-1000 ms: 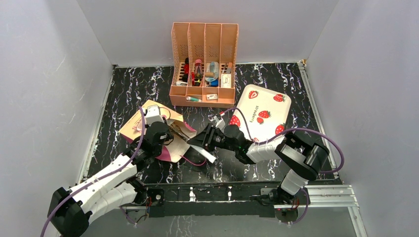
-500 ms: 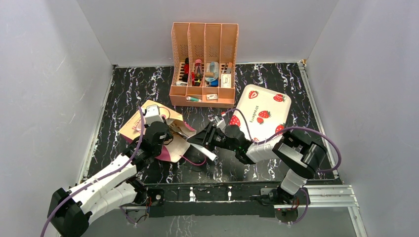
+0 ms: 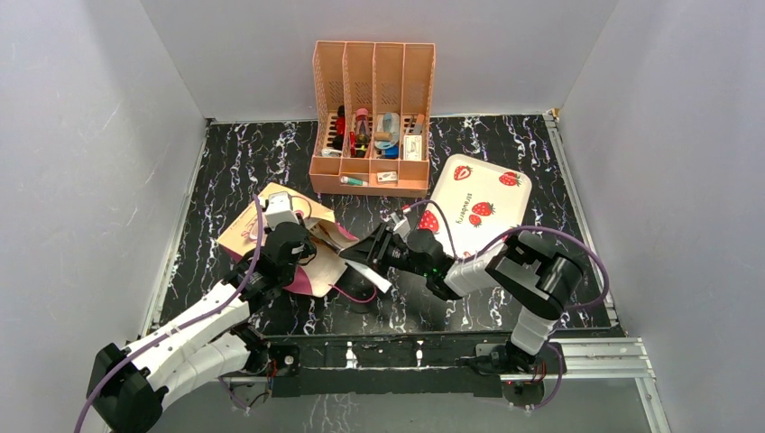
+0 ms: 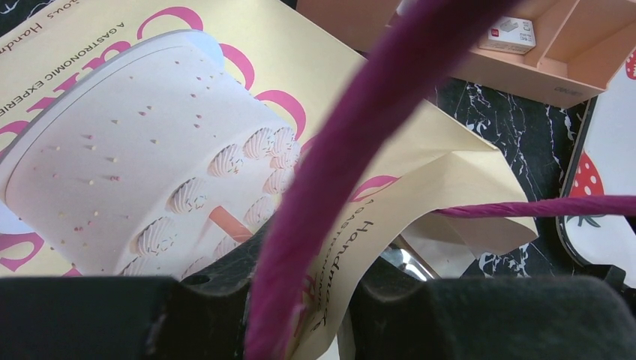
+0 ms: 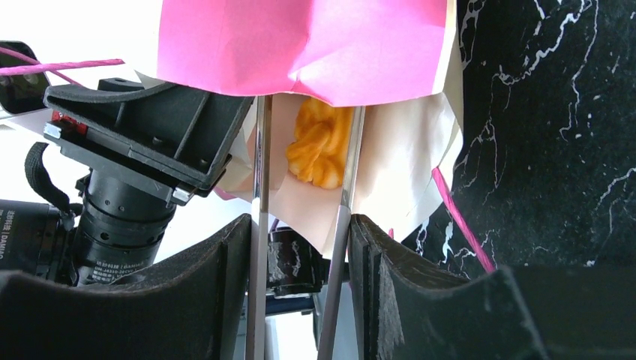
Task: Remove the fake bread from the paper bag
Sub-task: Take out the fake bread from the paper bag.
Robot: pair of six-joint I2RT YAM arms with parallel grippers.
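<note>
Only one fake bread (image 5: 321,144) shows inside the one paper bag (image 5: 300,45).

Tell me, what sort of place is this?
Probably a robot test cell, not a bakery: bare grey walls box in a marbled table, two robot arms are bolted at its near edge, handling a paper bag.

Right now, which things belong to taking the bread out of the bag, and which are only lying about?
For the job: paper bag; fake bread inside it; left claw gripping the bag; right claw, holding metal tongs at the bread.
Lying about: peach organiser; strawberry tray.
</note>
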